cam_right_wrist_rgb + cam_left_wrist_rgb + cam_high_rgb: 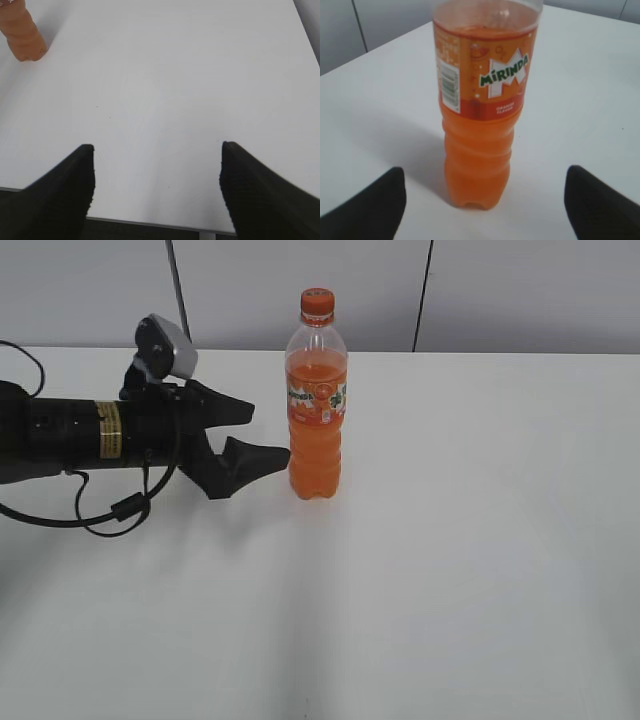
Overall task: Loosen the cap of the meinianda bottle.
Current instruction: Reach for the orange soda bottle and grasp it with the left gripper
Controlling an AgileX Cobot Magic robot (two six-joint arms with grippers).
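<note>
White table (480, 570) filling most of the view, smooth matte top, soft shadows across its near part, pale grey panelled wall (530, 295) behind, dark vertical seams between panels, even diffuse light, table's front edge (150, 223) over dark floor

Cap (317, 303) beyond both wrist views' edges.

My black left arm lies low and level, reaching in from the left edge. Its black two-fingered left gripper (262, 436) stands spread wide, holding nothing. My black right gripper (157, 187) also gapes wide, fingers well apart, empty.
</note>
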